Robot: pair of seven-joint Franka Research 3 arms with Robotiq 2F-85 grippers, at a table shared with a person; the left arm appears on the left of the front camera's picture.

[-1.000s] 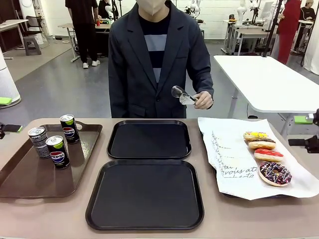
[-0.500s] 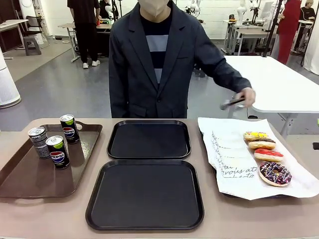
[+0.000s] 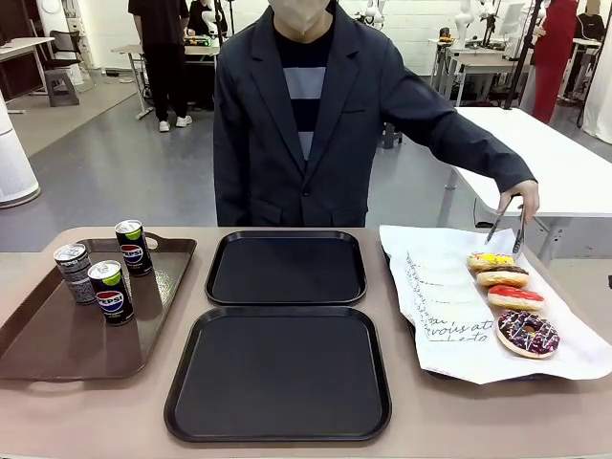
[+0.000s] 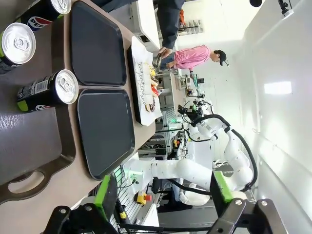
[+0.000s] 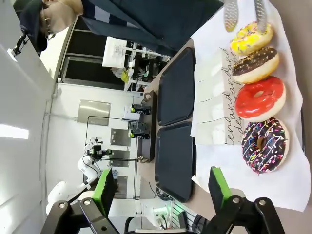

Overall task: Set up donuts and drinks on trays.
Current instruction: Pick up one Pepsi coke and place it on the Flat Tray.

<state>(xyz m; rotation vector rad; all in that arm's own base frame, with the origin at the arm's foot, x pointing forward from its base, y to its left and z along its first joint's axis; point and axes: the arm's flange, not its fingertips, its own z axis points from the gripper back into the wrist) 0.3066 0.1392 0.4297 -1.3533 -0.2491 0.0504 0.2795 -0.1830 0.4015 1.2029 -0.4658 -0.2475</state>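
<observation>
Seen from the front, the two black trays lie bare at the middle of the table (image 3: 86, 416), the far tray (image 3: 287, 273) toward 12 o'clock and the near tray (image 3: 279, 373) toward 6 o'clock, their rims just beside each other. At 9 o'clock the brown tray (image 3: 48, 344) carries the drinks, all upright: the far Pepsi can (image 3: 133, 247), the grey patterned can (image 3: 74, 273) and the near Pepsi can (image 3: 112, 293). At 3 o'clock the white paper (image 3: 440, 287) with black script bears a row of donuts running from 12 toward 6: the yellow donut (image 3: 491, 260), the chocolate donut (image 3: 503, 277), the red donut (image 3: 516, 298) and the dark sprinkled donut (image 3: 528, 334). The person's hand (image 3: 524, 196) holds tongs (image 3: 505, 228), tips parted, at the yellow donut's 12 o'clock edge; whether they touch it cannot be told. The left gripper (image 4: 163, 195) hangs to the left of the brown tray, fingers spread and empty. The right gripper (image 5: 162, 187) hangs to the right of the paper, green pads wide apart, gripping nothing.
</observation>
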